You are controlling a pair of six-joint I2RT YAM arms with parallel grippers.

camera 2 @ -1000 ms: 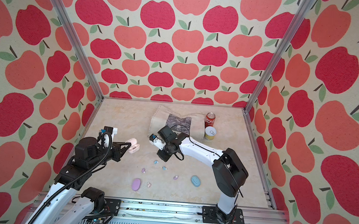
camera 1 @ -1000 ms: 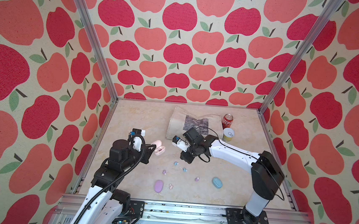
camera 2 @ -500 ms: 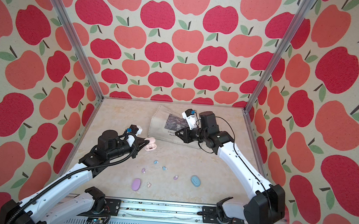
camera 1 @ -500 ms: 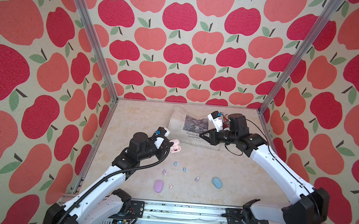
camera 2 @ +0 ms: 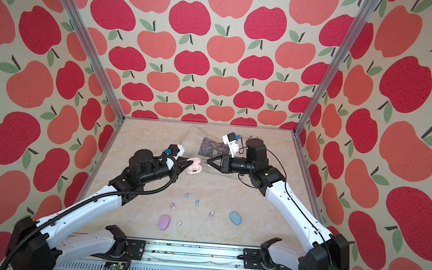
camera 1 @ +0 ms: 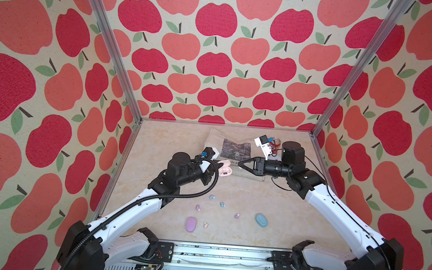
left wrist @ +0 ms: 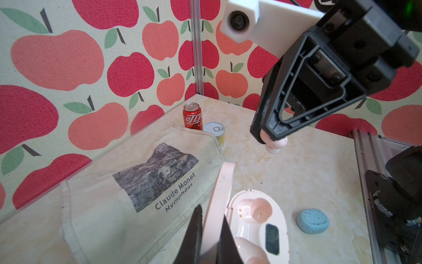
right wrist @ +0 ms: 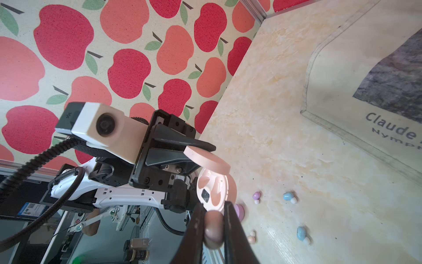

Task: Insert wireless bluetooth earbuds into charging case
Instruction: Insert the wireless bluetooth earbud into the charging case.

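The pink earbud [left wrist: 275,146] you want sits at the very tip of the right gripper [camera 1: 240,165], its pale end poking out past the black fingers. The jaws are pressed in on it with only the bud between them. The pink case [camera 1: 224,169] hangs open just beside that tip, carried by the left gripper [left wrist: 211,216], whose jaws clamp the raised lid [left wrist: 220,182] edge-on.

A second ago your right gripper was down by the case over the bare table [camera 1: 270,198]. Half a second ago it had swung back above the tote bag [left wrist: 137,182] while the left arm pushed the case out toward the middle. Now it points at the case again, bud leading. You are on the approach to insertion, I judge, and not yet at a well.

The rest lie loose on the table: two blue buds [camera 1: 211,196], two lilac buds [camera 1: 198,207] and one more pink bud [camera 1: 205,224], near the shut lilac case [camera 1: 190,224] and blue case [camera 1: 261,220]. Only the top views show you that whole spread.

The left wrist view gives what they cannot: the open case's wells, with gold contacts bare in one of them, so that one looks empty. The right wrist view shows the bud, dark and blurred, in line with the case just beyond it.
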